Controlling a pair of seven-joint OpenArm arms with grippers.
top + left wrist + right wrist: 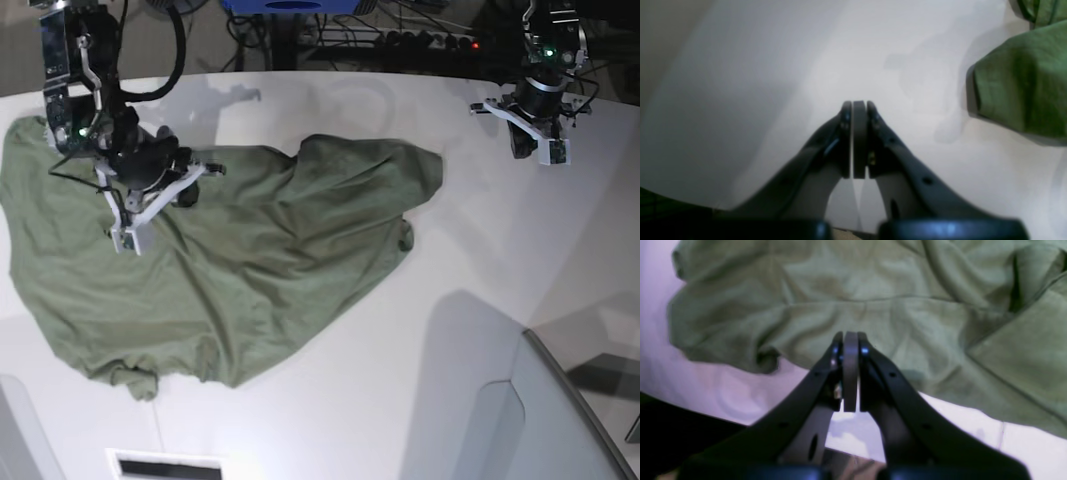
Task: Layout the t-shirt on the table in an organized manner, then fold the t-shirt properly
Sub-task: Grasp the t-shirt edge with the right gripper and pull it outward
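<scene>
- The shirt (220, 270) lies crumpled across the left half of the tabletop (480, 300), rumpled and partly doubled over itself, reaching the left edge.
- It looks soft, light and limp: it should drape and drag, not slide stiffly, so I would pinch a hem or sleeve edge rather than the bulk.
- The creased border nearest the right claw (850, 340) seems the handiest hold.
- Right claw: jaws pressed together, empty, hanging over the cloth.
- Left claw (859, 106): likewise closed on nothing, over bare tabletop near the far right corner, well apart from the shirt.
- Open room lies right of the shirt; a grey panel (560, 410) crowds the near right corner.
</scene>
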